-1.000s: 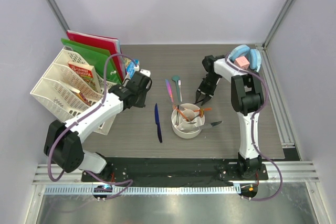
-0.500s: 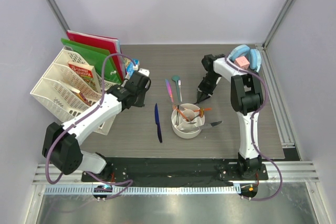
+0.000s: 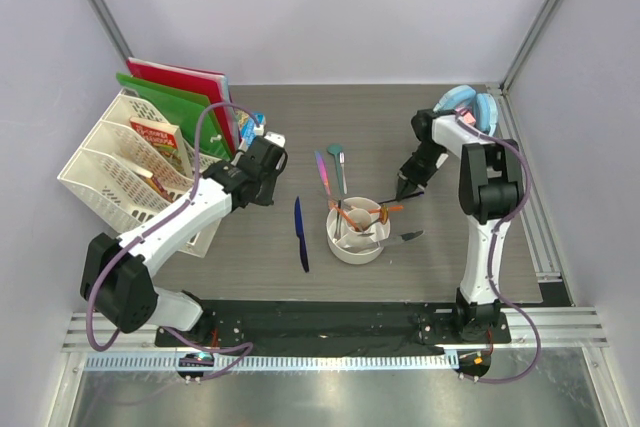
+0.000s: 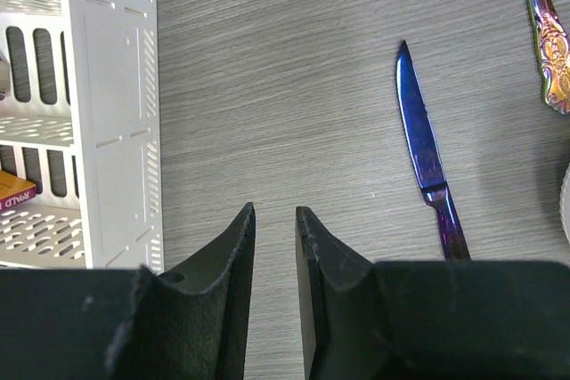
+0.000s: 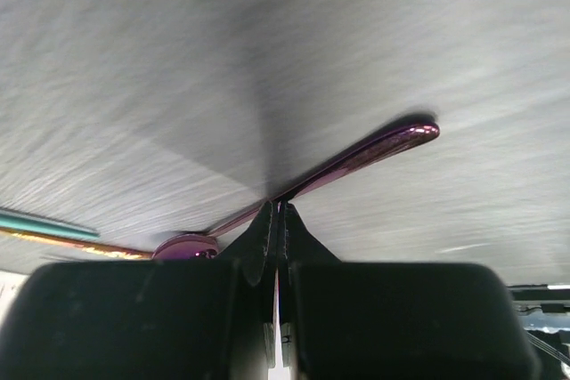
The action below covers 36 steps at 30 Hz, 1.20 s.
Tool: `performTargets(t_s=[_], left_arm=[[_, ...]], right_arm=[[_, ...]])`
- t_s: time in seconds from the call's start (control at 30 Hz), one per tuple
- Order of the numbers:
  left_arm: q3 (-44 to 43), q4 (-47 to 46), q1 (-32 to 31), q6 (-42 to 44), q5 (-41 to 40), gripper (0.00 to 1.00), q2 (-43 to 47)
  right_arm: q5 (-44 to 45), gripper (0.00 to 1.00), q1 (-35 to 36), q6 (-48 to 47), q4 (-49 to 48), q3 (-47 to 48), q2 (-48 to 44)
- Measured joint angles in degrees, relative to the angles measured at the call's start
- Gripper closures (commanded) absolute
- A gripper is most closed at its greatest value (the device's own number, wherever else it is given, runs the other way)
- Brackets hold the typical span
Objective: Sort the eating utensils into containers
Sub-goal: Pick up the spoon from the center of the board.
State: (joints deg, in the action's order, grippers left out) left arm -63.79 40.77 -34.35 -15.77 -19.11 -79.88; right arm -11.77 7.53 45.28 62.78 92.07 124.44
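My right gripper [image 5: 277,206] is shut on the thin handle of a purple spoon [image 5: 374,150], whose bowl shows to the lower left. From above, this gripper [image 3: 403,189] hangs just right of the white compartmented cup [image 3: 341,245], the container. Orange pieces [image 3: 372,212] stand in the cup and a silver knife [image 3: 408,237] pokes out of it. A dark blue knife [image 3: 300,234] lies left of the cup. An iridescent piece [image 3: 322,171] and a teal piece [image 3: 338,163] lie behind it. My left gripper [image 4: 274,220] is open a little with nothing between its fingers. The blue knife [image 4: 422,153] lies to its right.
A white lattice file rack [image 3: 110,172] with books stands at the left, close beside my left gripper [image 3: 268,169]. Red and green folders [image 3: 180,97] lean behind it. A pair of light blue headphones [image 3: 458,99] sits at the back right, partly behind the right arm.
My right gripper has shut on the purple spoon and swung to the right. The left arm has barely moved.
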Motion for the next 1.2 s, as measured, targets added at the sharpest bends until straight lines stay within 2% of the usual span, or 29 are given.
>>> performTargets(t_s=[0.37, 0.5, 0.67, 0.7, 0.83, 0.9, 1.03, 1.2], left_arm=[[-0.96, 0.70, 0.00, -0.33, 0.11, 0.75, -0.02], [-0.96, 0.70, 0.00, -0.52, 0.22, 0.75, -0.02], [-0.96, 0.72, 0.00, -0.72, 0.24, 0.75, 0.02], [-0.96, 0.72, 0.00, -0.76, 0.24, 0.75, 0.02], [-0.92, 0.70, 0.00, -0.94, 0.24, 0.75, 0.28], [-0.81, 0.70, 0.00, -1.27, 0.24, 0.75, 0.81], [-0.37, 0.68, 0.00, -1.81, 0.72, 0.75, 2.16], [-0.11, 0.63, 0.00, -1.77, 2.10, 0.74, 2.82]], right_arm=[[6.49, 0.99, -6.38, 0.52, -2.82, -13.46, -9.66], [12.00, 0.84, -6.75, -1.40, -3.98, -16.92, -13.42], [17.46, 0.76, -6.75, -6.38, -7.10, -17.46, -18.62], [18.08, 0.62, -6.75, -7.72, -7.30, -16.85, -19.91], [18.49, 0.56, -6.78, -13.84, -9.86, -15.76, -25.09], [18.45, 0.49, -6.78, -16.92, -11.61, -17.05, -28.50], [17.03, 0.49, -6.78, -23.58, -14.73, -22.71, -34.56], [17.92, 0.49, -6.78, -29.68, -17.14, -25.46, -36.44]])
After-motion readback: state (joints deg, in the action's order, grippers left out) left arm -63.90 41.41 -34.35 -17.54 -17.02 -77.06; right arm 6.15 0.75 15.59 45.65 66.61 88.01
